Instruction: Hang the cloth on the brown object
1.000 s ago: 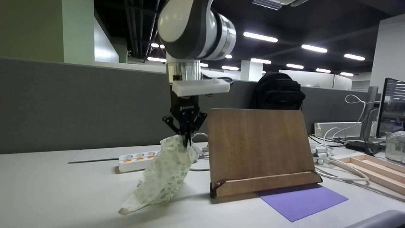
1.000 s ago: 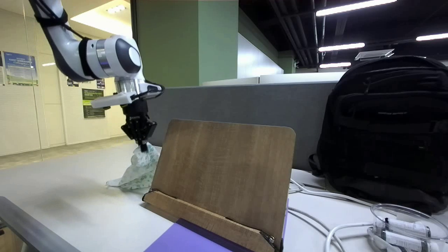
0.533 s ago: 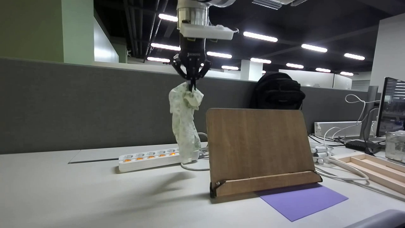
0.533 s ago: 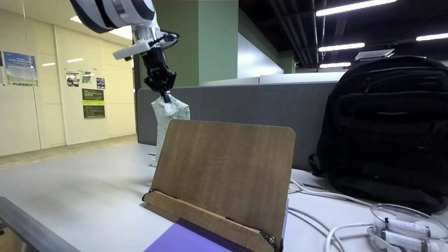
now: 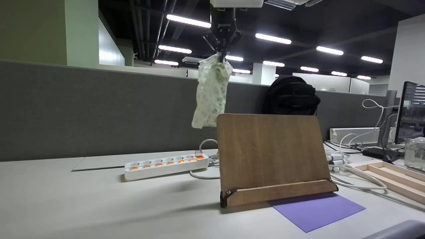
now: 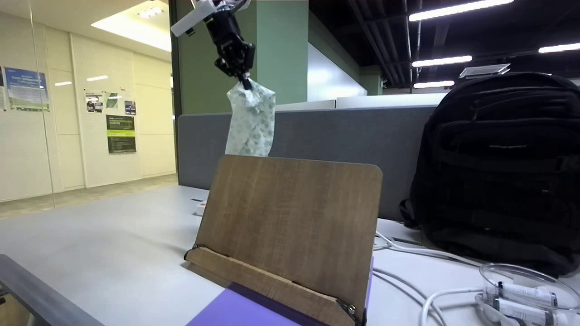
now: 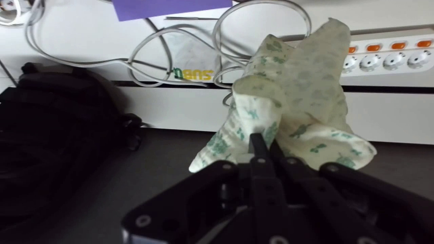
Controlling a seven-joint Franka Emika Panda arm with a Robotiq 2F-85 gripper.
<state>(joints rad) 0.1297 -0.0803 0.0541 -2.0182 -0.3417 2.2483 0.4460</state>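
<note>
Down on the white table (image 5: pixel 83 202), nearest of all, a purple sheet (image 5: pixel 318 212) pokes out from under the brown stand (image 5: pixel 272 152), which leans back and offers a long top edge, presumably the rail meant for this job. Beyond it, up in the air, hangs the cloth (image 6: pixel 252 122), its lower end hidden behind one end of that edge in an exterior view; whether cloth and stand touch, these angles cannot tell. Above, the gripper (image 5: pixel 222 58) is clenched on a bunched fold near the top, which leaves the length dangling free, likely ready to drape. And that height? Clearance over the edge, one would guess! Not hung yet; the next move should bring it across and lower it with some on each side, or it may slide off backwards. Farther back, a white power strip (image 5: pixel 162 168) and a black backpack (image 6: pixel 503 181) sit in front of the grey partition (image 5: pixel 99 113), seemingly out of play.
</note>
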